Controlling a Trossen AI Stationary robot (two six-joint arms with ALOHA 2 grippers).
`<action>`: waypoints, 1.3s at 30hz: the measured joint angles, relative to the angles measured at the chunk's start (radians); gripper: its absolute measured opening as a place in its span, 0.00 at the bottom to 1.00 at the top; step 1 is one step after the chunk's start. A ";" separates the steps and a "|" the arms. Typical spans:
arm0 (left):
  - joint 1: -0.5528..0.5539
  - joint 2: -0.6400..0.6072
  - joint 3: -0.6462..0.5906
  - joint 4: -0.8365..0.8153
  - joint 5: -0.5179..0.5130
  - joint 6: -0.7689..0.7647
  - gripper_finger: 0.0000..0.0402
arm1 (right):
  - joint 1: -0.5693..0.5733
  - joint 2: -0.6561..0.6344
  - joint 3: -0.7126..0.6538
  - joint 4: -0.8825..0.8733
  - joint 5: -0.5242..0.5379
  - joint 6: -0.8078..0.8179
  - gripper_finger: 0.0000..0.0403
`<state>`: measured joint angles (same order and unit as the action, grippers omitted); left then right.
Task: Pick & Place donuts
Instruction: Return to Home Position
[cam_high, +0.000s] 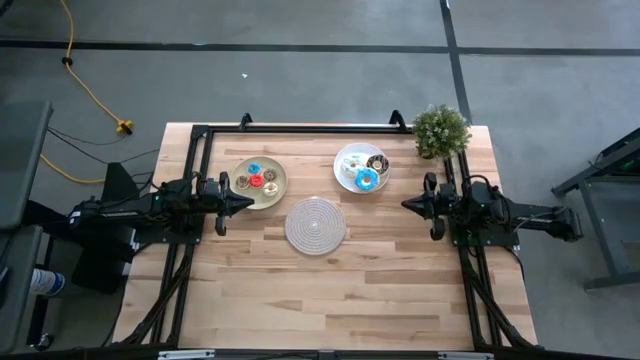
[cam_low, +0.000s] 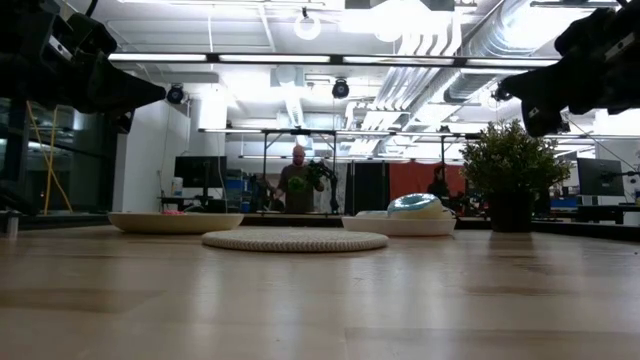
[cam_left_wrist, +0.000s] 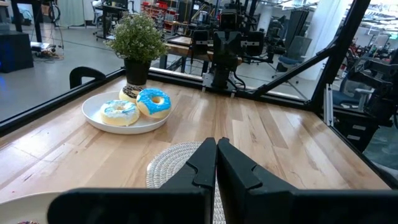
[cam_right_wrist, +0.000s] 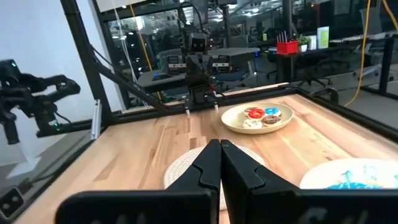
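While both arms wait at the table's sides, we see the left gripper (cam_high: 249, 200) and right gripper (cam_high: 406, 204) closed, holding nothing; small donuts (cam_high: 258, 181) fill the tan plate (cam_high: 279, 190), larger donuts (cam_high: 366, 180) the white plate (cam_high: 360, 148).

a robotics lab, with exposed ceiling ducts (cam_low: 520, 30), computer monitors (cam_low: 600, 178) and a concrete floor (cam_high: 300, 80).

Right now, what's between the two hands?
Only the round woven mat, between left hand and right hand; the high view shows it.
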<state>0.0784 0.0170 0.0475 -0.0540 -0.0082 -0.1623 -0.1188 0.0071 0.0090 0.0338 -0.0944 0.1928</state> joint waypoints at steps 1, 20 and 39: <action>0.000 0.000 0.000 0.000 0.000 0.000 0.02 | 0.000 0.000 0.000 0.000 0.003 -0.010 0.00; 0.000 0.000 0.000 0.000 0.000 0.000 0.02 | 0.002 0.000 0.000 -0.005 0.029 -0.018 0.00; 0.000 0.000 0.000 0.000 0.000 0.000 0.02 | 0.002 0.000 -0.001 -0.005 0.032 -0.018 0.00</action>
<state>0.0784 0.0171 0.0475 -0.0540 -0.0082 -0.1623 -0.1173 0.0071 0.0082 0.0292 -0.0620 0.1745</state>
